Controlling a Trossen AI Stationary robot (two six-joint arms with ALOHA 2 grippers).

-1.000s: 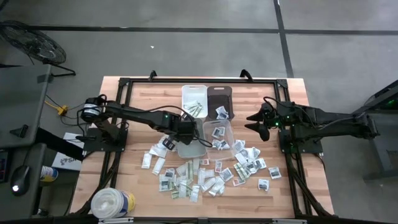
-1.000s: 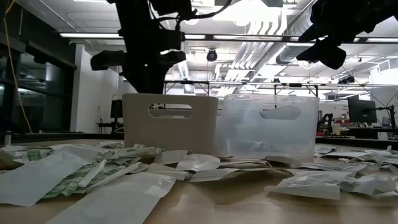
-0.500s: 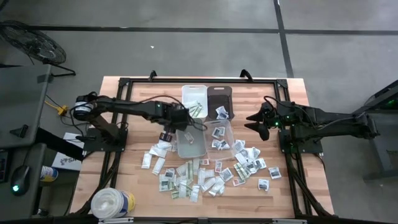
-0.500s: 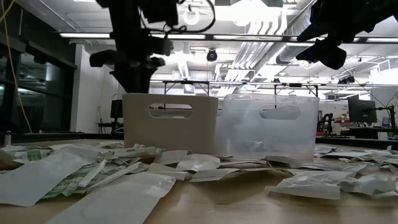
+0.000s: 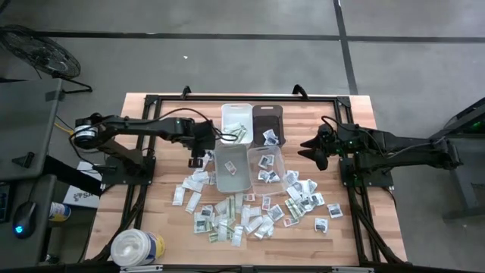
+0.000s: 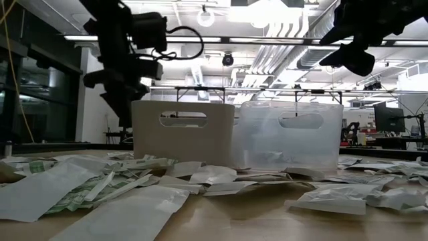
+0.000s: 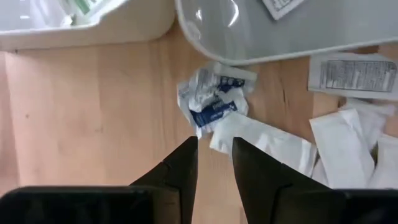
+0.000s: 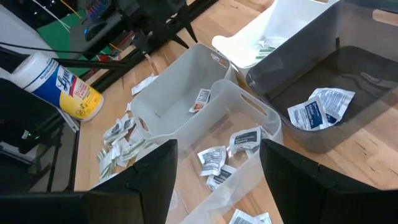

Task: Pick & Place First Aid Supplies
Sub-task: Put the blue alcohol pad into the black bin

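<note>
Nearest, in the left wrist view: left gripper (image 7: 214,163) with fingers only a little apart, nothing between them, just bare wood. Straight ahead of the fingertips, close but not touching: a crumpled packet (image 7: 210,102), white with blue print, flat on the wood. Lying on a slant across the line of the gap, so probably needs a small turn before a pinch. Just beside it, more white packets, some overlapping. Right past it, the rounded corner of the grey bin (image 7: 261,31), and next to that the white bin (image 7: 93,28).

From above: left gripper (image 5: 197,155) left of center, beside the grey bin (image 5: 231,168). Much nearer to that packet than the other arm.

Right of center, waiting above the table: right gripper (image 5: 312,149), spread wide and empty, well apart from the left one.

Lower middle of the frame: the big scatter of packets (image 5: 242,216). A few already inside the bins.

Under it all, a light wooden table (image 5: 163,220) with a black frame. At the lower left, a big white tub (image 5: 136,246).

Farther off: grey floor around the table. In the low view, a large room with bright ceiling lights and desks far behind.
</note>
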